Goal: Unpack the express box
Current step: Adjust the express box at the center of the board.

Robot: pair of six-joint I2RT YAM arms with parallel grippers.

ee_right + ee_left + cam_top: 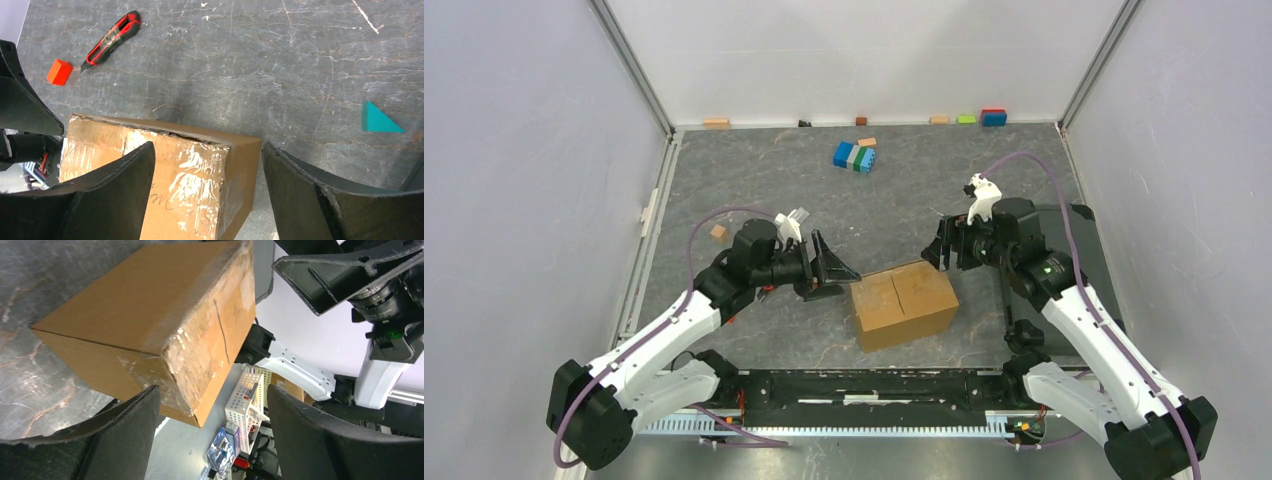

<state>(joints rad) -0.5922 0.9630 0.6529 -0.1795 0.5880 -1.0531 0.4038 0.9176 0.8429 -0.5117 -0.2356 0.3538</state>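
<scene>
The express box point(904, 305) is a brown cardboard carton on the grey table, its flaps closed under glossy clear tape. My left gripper point(839, 272) sits at the box's left edge, open. In the left wrist view the box point(150, 315) fills the upper left, with one corner reaching down between the wide-apart jaws of the left gripper point(212, 395). My right gripper point(944, 250) hovers just above the box's far right corner, open. The right wrist view shows the box point(165, 165) and its taped top below the spread jaws of the right gripper point(207, 150), which hold nothing.
A red and black utility knife point(110, 42) and an orange block point(59, 71) lie left of the box. A teal triangle point(380, 119) lies on the table to the right. A blue-green block cluster point(855, 156) sits further back, and small blocks point(994, 117) line the back wall.
</scene>
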